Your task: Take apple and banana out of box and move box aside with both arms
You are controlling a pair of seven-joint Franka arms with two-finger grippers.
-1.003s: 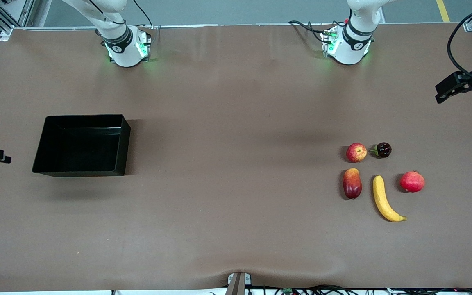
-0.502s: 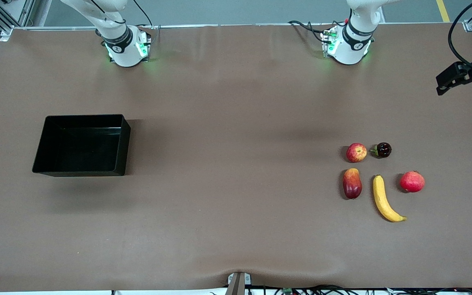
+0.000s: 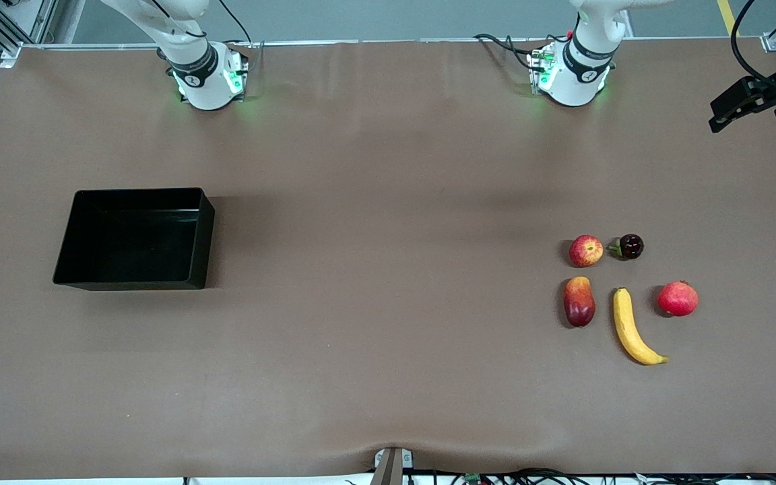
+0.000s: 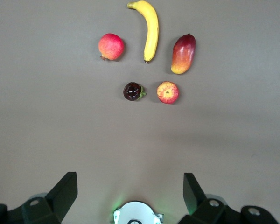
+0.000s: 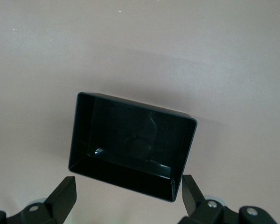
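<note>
Box: the black glossy rectangular plastic bin [image 3: 133,239] sits empty toward the right arm's end of the table; likely light, stiff and slick, best taken by opposite walls, 1 gripper each.
Banana: the curved yellow banana [image 3: 632,327] lies out on the table toward the left arm's end, nearest the front camera of 5 fruits; soft, grip mid-length.
Apple: the small red, yellow-streaked apple [image 3: 586,250] rests beside it; firm, round, prone to roll.
Left gripper [image 4: 130,190]: raised, fingers spread, empty.
Right gripper [image 5: 129,194]: over the box, fingers spread, empty.
</note>
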